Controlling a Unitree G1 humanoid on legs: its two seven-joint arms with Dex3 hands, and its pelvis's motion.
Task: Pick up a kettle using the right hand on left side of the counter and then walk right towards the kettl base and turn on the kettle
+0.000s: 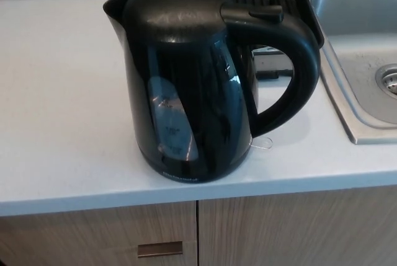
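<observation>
Cabinet fronts (pixel 248 232) along lower frame; black kettle (pixel 198 80) upright, frame centre, on white tabletop (pixel 62 123) — handle toward steel sink (pixel 363 61), right edge; neither robot hand in view

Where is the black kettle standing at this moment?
In the head view the kettle stands upright on the white counter near its front edge, handle toward the steel sink on the right.
</observation>
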